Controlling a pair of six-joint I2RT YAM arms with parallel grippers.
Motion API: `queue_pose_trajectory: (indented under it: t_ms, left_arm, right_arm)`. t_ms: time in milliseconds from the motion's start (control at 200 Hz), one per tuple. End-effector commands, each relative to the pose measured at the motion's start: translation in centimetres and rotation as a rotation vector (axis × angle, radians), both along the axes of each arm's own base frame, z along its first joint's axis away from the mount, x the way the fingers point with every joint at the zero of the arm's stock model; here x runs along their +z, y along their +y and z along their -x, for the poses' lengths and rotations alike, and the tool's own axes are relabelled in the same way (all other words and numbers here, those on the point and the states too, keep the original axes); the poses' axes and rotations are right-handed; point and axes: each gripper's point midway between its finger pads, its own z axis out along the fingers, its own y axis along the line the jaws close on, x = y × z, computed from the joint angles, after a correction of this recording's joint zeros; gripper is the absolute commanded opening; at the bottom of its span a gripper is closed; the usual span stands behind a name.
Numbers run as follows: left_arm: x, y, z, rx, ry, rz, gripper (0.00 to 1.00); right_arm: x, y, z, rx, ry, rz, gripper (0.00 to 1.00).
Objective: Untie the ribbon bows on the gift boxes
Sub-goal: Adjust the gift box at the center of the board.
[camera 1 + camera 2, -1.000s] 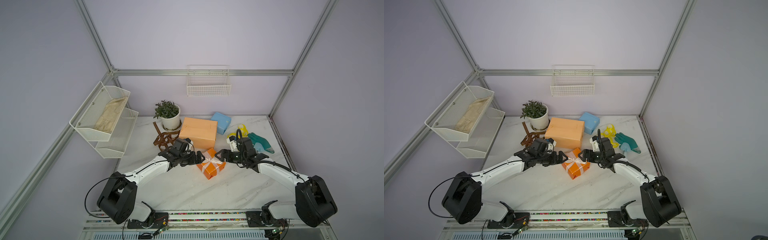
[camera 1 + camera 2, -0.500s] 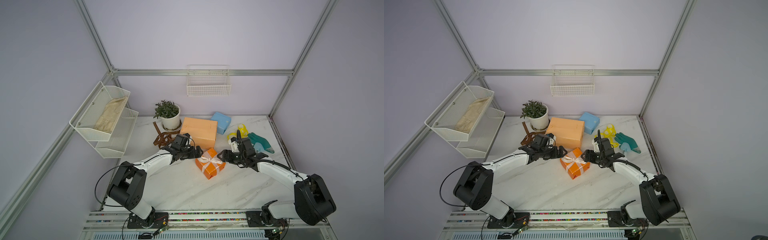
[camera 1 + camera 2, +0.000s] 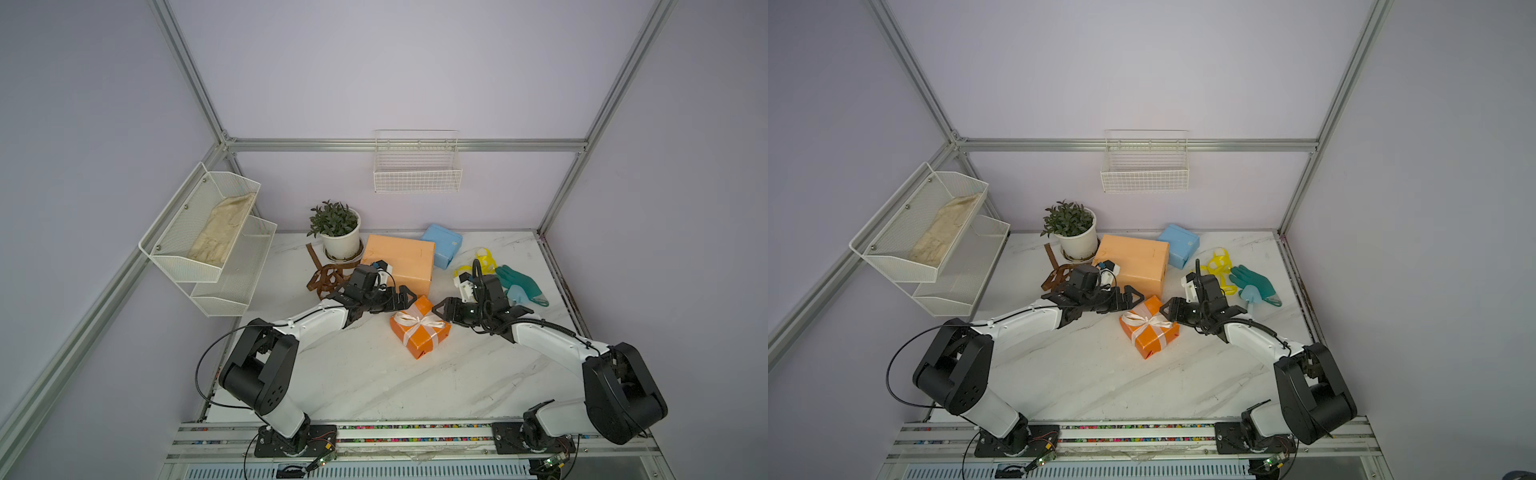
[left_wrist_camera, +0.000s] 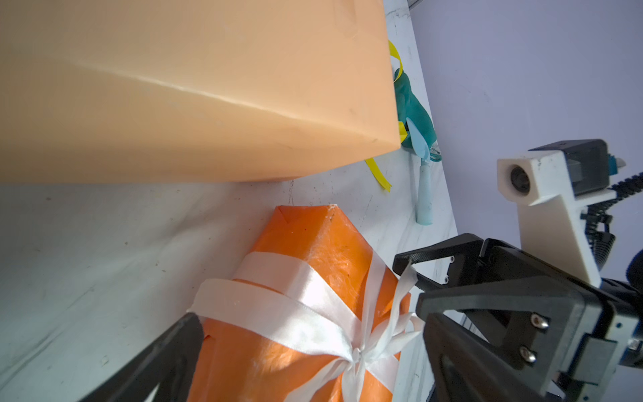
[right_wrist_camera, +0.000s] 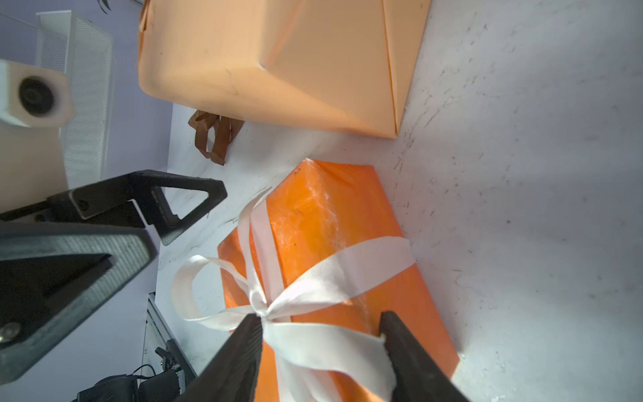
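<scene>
The bright orange gift box [image 3: 422, 336] [image 3: 1152, 336] lies mid-table with a tied white ribbon bow [image 3: 417, 320] [image 5: 264, 306] [image 4: 358, 351] on top. My left gripper [image 3: 405, 297] [image 4: 311, 318] is open at the box's far left corner, its fingers wide on either side of the box top. My right gripper [image 3: 440, 311] [image 5: 320, 318] is at the box's right edge, jaws apart with a white bow tail lying between them. The peach gift box [image 3: 399, 262] and blue gift box [image 3: 442, 249] stand behind. Brown ribbon [image 3: 328, 278] and yellow ribbon [image 3: 484, 259] lie loose on the table.
A potted plant [image 3: 338, 232] stands left of the peach box. A teal glove [image 3: 517, 282] and a pale blue scoop [image 3: 517, 293] lie behind my right arm. A wire shelf [image 3: 208, 249] hangs on the left wall and a wire basket [image 3: 417, 174] on the back wall.
My right gripper's jaws have narrowed around the white bow tail. The left arm has swung, bringing its open gripper from the box's left side toward its far corner.
</scene>
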Motion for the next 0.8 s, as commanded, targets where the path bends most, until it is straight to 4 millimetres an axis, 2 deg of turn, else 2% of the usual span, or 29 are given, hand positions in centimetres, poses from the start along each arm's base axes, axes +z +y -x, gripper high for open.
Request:
queue_pose_trajectory:
  t_ms: [0,150,320,385,395,420,555,795]
  left_arm:
    - [-0.3,-0.8,0.8,-0.031,0.002,0.037,1.0]
    - [-0.4,-0.9,0.9,-0.036,0.01,0.041,1.0]
    - [-0.2,-1.3,1.2,-0.045,0.011,0.056,1.0]
    - [-0.3,-1.5,1.5,-0.052,0.02,0.062,1.0]
    - [-0.2,-1.5,1.6,-0.052,0.02,0.063,1.0]
    - [-0.3,-1.5,1.7,-0.052,0.022,0.065,1.0]
    - [-0.3,-1.7,2.7,-0.058,0.033,0.082,1.0]
    - [-0.2,-2.7,5.2,-0.09,0.078,0.14,1.0]
  right_arm:
    - [1.7,0.1,0.4,-0.003,-0.032,-0.035,0.57]
    - [1.5,0.8,0.7,0.017,-0.006,-0.066,0.54]
    - [0.7,0.5,0.8,0.004,0.006,-0.054,0.49]
    - [1.0,0.6,0.7,0.006,-0.002,-0.061,0.4]
    - [0.3,0.7,0.7,0.006,0.015,-0.054,0.38]
    - [0.1,0.7,0.5,0.005,0.021,-0.052,0.34]
    - [-0.3,1.0,0.1,0.01,0.027,-0.06,0.0]
    - [-0.9,1.6,-1.4,0.016,0.022,-0.052,0.0]
